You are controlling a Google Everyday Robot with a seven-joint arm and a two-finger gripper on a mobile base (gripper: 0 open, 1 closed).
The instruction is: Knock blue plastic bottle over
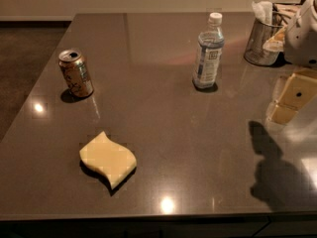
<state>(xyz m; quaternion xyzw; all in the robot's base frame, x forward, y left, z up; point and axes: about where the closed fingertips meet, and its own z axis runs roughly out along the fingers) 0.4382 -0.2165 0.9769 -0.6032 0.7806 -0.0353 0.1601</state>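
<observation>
Blue plastic bottle (208, 53): upright on the dark countertop (163, 118), white cap on, label toward the camera. It stands on the far part of the counter and nothing touches it.
Gripper (291, 100): right of the bottle and nearer the camera, well apart from it, raised well above the counter at the right edge of view.
Grip state: spread wide open. No object is visibly held.
Mesh cup (261, 43): right of the bottle and a little farther back, near it but not touching. White paper stands in it.
Drink can (76, 73): well to the left of the bottle, upright, top opened.
Yellow sponge (108, 158): left of the bottle and much nearer the camera, lying flat.
Step in hand: judged to be the approach, with the bottle not yet struck.
Next move calls for: travel leftward and back toward the bottle, passing in front of the mesh cup. Contact should come high on the bottle body so it tips rather than slides. A leftward push would drop it onto open counter, short of the can.
</observation>
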